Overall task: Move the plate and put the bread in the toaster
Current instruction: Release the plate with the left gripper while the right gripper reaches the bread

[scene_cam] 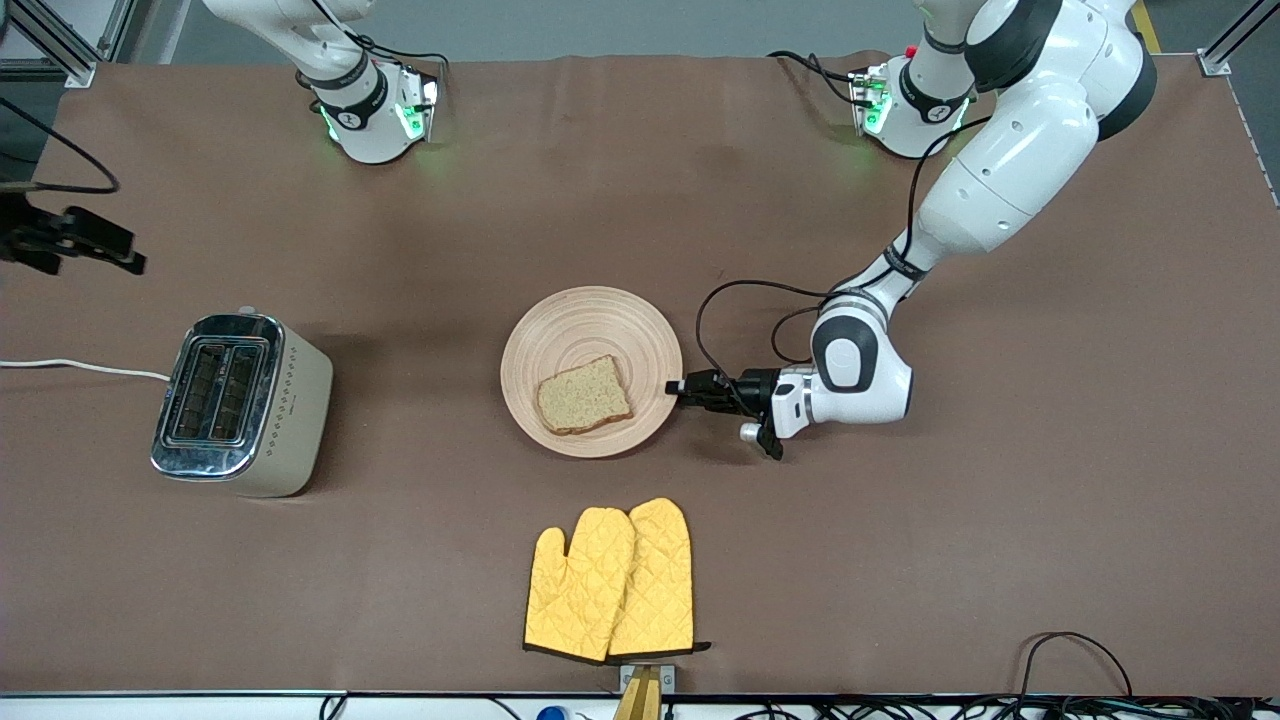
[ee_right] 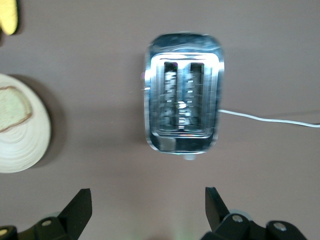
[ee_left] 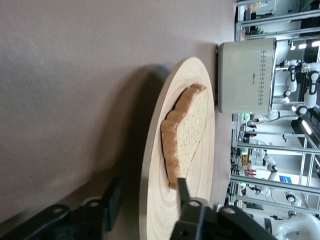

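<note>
The right gripper hangs up over the counter's right-arm end, fingers spread wide and empty, already moving. Next comes the toaster, both slots open upward. At mid-counter sits the wooden plate carrying the bread, with yellow oven mitts nearer the front camera. The left gripper has the plate's rim between its fingers, which look parted rather than pinched. I'd say let go, then back away so the plate stays put.
</note>
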